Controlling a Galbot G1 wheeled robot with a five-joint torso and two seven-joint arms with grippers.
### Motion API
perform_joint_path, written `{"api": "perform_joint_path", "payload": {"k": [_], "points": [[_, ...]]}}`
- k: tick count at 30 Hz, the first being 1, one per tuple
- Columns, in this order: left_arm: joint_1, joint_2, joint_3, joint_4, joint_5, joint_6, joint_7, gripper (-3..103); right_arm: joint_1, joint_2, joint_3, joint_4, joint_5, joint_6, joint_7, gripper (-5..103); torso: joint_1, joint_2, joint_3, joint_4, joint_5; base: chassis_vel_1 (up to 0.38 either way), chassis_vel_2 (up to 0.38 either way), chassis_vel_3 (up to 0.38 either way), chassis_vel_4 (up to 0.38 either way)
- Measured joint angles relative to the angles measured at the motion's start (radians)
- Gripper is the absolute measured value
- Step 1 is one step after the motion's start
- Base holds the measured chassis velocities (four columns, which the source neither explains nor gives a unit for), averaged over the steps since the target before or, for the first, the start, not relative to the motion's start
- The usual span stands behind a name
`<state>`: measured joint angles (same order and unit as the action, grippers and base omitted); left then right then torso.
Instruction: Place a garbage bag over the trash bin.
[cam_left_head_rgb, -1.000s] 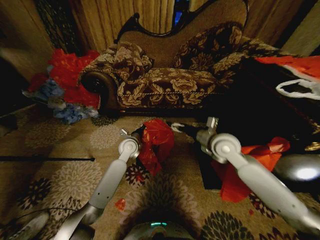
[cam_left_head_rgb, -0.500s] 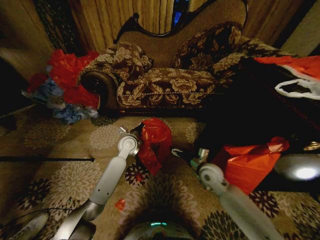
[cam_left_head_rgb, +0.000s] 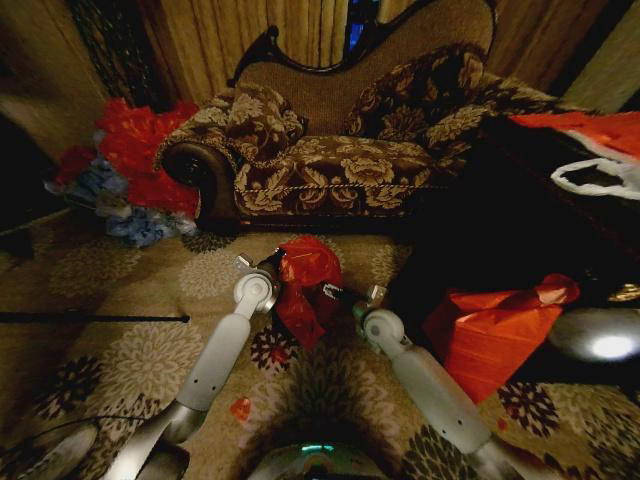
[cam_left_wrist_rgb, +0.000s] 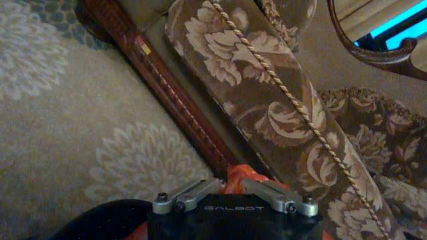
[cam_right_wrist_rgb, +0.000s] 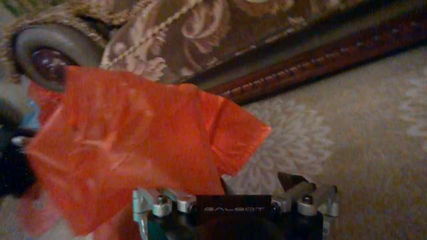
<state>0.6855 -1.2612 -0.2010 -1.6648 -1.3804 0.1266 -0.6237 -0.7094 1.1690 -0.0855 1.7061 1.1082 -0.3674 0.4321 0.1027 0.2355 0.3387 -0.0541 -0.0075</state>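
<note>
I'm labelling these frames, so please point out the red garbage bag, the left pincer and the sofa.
garbage bag (cam_left_head_rgb: 308, 288): head view, on its crinkled middle.
left pincer (cam_left_wrist_rgb: 233, 194): left wrist view, midway between its fingertips, where red plastic shows.
sofa (cam_left_head_rgb: 340, 170): head view, on the floral seat cushion.

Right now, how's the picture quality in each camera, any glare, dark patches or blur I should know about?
Head view: dim room, deep black shadow right of the sofa, bright glare spot at lower right, edges bowed. Left wrist view: fairly sharp, blue glow in one corner. Right wrist view: soft blur, the red bag close before the right hand.
</note>
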Motion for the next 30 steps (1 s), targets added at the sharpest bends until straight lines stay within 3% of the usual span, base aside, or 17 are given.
{"api": "perform_joint_path", "payload": {"k": [5,8,10,14,17,20,22,24,25,27,28,29,30], "points": [[0.001,0.004,-0.013,0.005,0.0,-0.006,-0.002,0,-0.071,-0.127,-0.077,0.158,-0.002,-0.004,0.037,100,0.0,0.0,0.0,0.0,0.0003,0.0,0.0,0.0,0.0],[0.001,0.001,-0.017,0.012,0.001,-0.009,-0.002,0,-0.124,-0.187,-0.07,0.215,-0.014,-0.004,0.027,100,0.0,0.0,0.0,-0.0005,0.0009,0.0,0.0,0.0,0.0],[0.009,-0.003,-0.017,0.014,0.003,-0.011,0.0,0,-0.148,-0.275,-0.045,0.283,-0.015,-0.004,0.026,100,0.0,0.0,0.0,-0.0007,0.0005,0.0,0.0,0.0,0.0],[0.029,-0.005,-0.021,0.004,0.006,-0.012,0.001,0,-0.05,-0.38,-0.019,0.334,0.041,-0.023,0.014,100,0.0,0.0,0.0,-0.0009,0.0,0.0,0.0,0.0,0.0],[0.04,-0.002,-0.025,-0.005,0.006,-0.012,0.001,0,0.066,-0.388,-0.026,0.311,0.103,-0.049,0.015,100,0.0,0.0,0.0,-0.0005,0.0002,0.0,0.0,0.0,0.0],[0.061,0.009,-0.033,-0.028,0.007,-0.008,-0.004,0,0.305,-0.296,-0.086,0.151,0.171,-0.089,0.011,100,0.0,0.0,0.0,0.0,0.0005,0.0,0.0,0.0,0.0],[0.066,0.012,-0.034,-0.035,0.007,-0.007,-0.007,0,0.357,-0.261,-0.105,0.102,0.181,-0.093,0.01,100,0.0,0.0,0.0,0.0,0.0001,0.0,0.0,0.0,0.0],[0.081,0.021,-0.034,-0.054,0.006,0.0,-0.018,0,0.466,-0.147,-0.163,-0.039,0.212,-0.102,0.01,93,0.0,0.0,0.0,0.0005,-0.0002,0.0,0.0,0.0,0.0],[0.081,0.021,-0.034,-0.054,0.006,0.0,-0.018,0,0.466,-0.147,-0.163,-0.039,0.212,-0.102,0.01,93,0.0,0.0,0.0,0.0005,-0.0002,0.0,0.0,0.0,0.0],[0.09,0.03,-0.033,-0.073,0.006,0.007,-0.038,0,0.513,-0.05,-0.209,-0.165,0.206,-0.103,0.003,82,0.0,0.0,0.0,0.0006,-0.0005,0.0,0.0,0.0,0.0],[0.09,0.03,-0.033,-0.073,0.006,0.007,-0.038,0,0.513,-0.05,-0.209,-0.165,0.206,-0.103,0.003,82,0.0,0.0,0.0,0.0006,-0.0005,0.0,0.0,0.0,0.0],[0.094,0.033,-0.031,-0.088,0.004,0.013,-0.053,0,0.518,0.007,-0.221,-0.239,0.169,-0.102,-0.012,71,0.0,0.0,0.0,-0.0001,-0.0003,0.0,0.0,0.0,0.0],[0.096,0.035,-0.03,-0.095,0.003,0.015,-0.06,0,0.518,0.036,-0.224,-0.274,0.143,-0.099,-0.017,71,0.0,0.0,0.0,-0.0003,0.0004,0.0,0.0,0.0,0.0]]}}
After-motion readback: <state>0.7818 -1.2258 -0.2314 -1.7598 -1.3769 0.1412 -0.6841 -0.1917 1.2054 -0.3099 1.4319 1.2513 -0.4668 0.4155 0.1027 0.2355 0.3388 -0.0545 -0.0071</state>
